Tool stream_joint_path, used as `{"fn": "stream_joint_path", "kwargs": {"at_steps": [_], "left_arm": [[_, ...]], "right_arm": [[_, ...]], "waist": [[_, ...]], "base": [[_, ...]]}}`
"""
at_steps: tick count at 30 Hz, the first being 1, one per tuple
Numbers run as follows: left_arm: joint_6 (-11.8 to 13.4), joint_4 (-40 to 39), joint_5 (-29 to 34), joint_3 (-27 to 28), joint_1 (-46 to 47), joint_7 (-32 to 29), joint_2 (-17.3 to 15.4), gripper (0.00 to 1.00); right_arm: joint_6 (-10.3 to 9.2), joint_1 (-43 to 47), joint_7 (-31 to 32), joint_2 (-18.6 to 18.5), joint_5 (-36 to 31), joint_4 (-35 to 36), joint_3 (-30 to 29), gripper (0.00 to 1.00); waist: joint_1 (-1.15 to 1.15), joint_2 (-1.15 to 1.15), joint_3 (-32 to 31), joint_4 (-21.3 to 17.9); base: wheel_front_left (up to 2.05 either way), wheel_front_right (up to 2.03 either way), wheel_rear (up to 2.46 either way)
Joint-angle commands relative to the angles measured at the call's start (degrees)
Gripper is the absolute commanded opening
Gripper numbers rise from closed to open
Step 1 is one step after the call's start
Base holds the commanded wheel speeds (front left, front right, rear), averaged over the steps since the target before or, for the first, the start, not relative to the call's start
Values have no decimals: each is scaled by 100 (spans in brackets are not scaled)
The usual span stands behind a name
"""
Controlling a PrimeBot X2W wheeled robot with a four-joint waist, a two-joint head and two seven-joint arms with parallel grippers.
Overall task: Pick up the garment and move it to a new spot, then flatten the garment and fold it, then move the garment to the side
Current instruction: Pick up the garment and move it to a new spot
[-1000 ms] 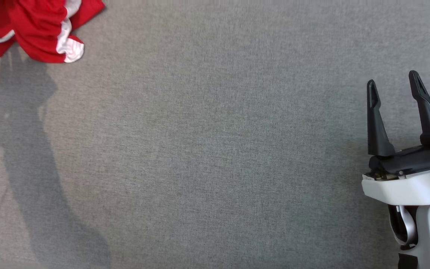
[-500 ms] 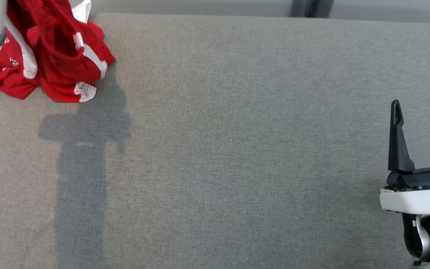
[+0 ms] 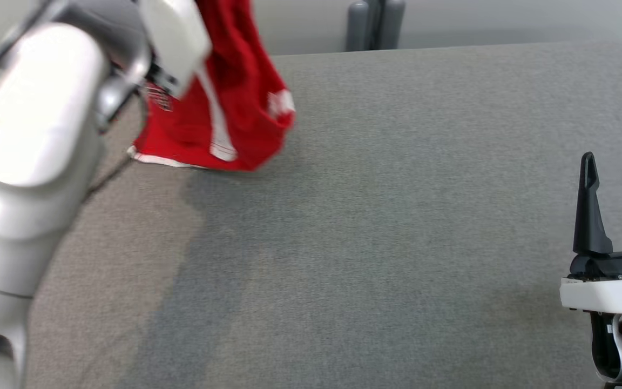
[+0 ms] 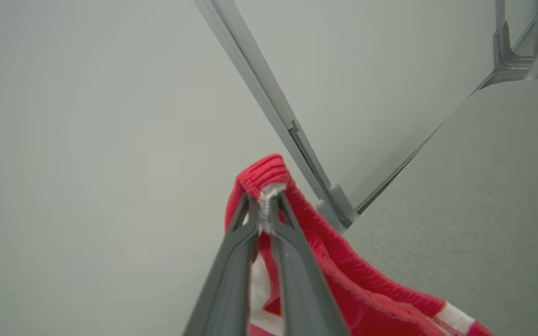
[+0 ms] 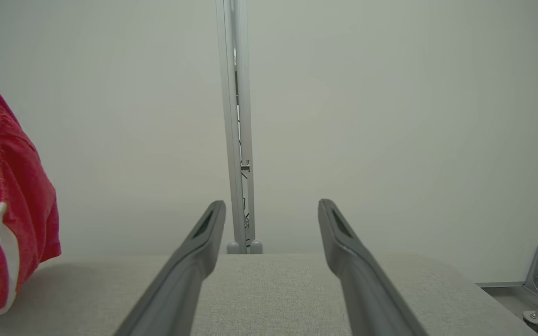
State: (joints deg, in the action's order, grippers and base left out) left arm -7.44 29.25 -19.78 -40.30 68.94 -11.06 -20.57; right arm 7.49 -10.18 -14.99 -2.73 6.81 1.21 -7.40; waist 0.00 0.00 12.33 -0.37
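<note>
Left tool (image 4: 263, 205) clamped narrow on the ribbed red edge of the garment (image 3: 235, 108) (white trim). The garment hangs at far left, hem low over the bench (image 3: 397, 216). Right tool (image 3: 617, 156) wide, holding nothing, near right.

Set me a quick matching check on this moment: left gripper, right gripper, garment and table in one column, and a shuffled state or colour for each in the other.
Things:
1. left gripper
2. right gripper
3. garment
4. table

States or colours:
A. grey, cloth-covered
B. open, holding nothing
C. red with white trim, hanging
D. shut on a ribbed edge

Pairs: 1-D, 2-B, 3-C, 4-A.
</note>
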Motion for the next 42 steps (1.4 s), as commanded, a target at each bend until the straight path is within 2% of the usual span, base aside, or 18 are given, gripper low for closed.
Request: {"fn": "stream_joint_path", "kwargs": {"at_steps": [1, 3, 7, 11, 14, 17, 21, 22, 23, 24, 29, 33, 39, 42], "left_arm": [[11, -126, -91, -43, -177, 10, 133, 0], [132, -276, -182, -98, -392, 83, 400, 0], [329, -135, -453, -278, -995, 293, 1176, 0], [459, 323, -585, -508, -1491, 605, 1562, 0], [528, 648, -615, -709, -1711, 957, 1709, 0], [725, 925, -574, -860, -1868, 1528, 1732, 0], [773, 992, -883, -1362, -2132, 1893, 1767, 0], [776, 971, -1000, -1490, -2158, 1915, 1756, 11], [783, 947, -1102, -1633, -2194, 1901, 1751, 47], [807, 923, -1188, -1760, -2211, 1898, 1749, 100], [983, 839, -1516, -2249, -2136, 1985, 1750, 100], [1088, 914, -1726, -2437, -2137, 2173, 1753, 100], [1227, 1028, -1937, -2373, -2295, 2497, 1754, 100], [1320, 1052, -2012, -2161, -2426, 2603, 1755, 100]], "right_arm": [[1, 14, -31, -29, 47, -18, -14, 100], [1, 1, -31, -30, 76, -26, -6, 100], [1, -20, -31, -28, 140, -76, 36, 100], [1, -109, -31, -31, 221, -112, 197, 100], [1, -134, -31, -30, 262, -127, 279, 100], [1, -150, -31, -30, 291, -145, 357, 100], [1, -143, -31, -31, 329, -184, 449, 100], [1, -140, -31, -30, 332, -198, 465, 100], [1, -131, -31, -30, 339, -209, 473, 100], [1, -119, -31, -28, 350, -226, 485, 100], [1, -30, -31, -29, 355, -279, 475, 100], [1, 20, -31, -30, 301, -296, 445, 100], [1, 113, -31, -30, 199, -293, 397, 100], [1, 147, -31, -31, 154, -296, 335, 100]], "waist": [[0, 0, 11, -159], [0, 0, 34, -270], [0, 0, 139, -463], [0, 0, 287, -773], [0, 0, 393, -950], [0, 0, 469, -1092], [0, 0, 491, -1226], [0, 0, 488, -1242], [0, 0, 481, -1251], [0, 0, 470, -1254], [0, 0, 341, -1155], [0, 0, 197, -989], [0, 0, -24, -713], [0, 0, -173, -528]], "base": [[0, 0, 0], [0, 0, 0], [0, 0, 0], [0, 0, 0], [0, 0, 0], [0, 0, 0], [0, 0, 0], [0, 0, 0], [0, 0, 0], [0, 0, 0], [0, 0, 0], [0, 0, 0], [0, 0, 0], [0, 0, 0]]}}
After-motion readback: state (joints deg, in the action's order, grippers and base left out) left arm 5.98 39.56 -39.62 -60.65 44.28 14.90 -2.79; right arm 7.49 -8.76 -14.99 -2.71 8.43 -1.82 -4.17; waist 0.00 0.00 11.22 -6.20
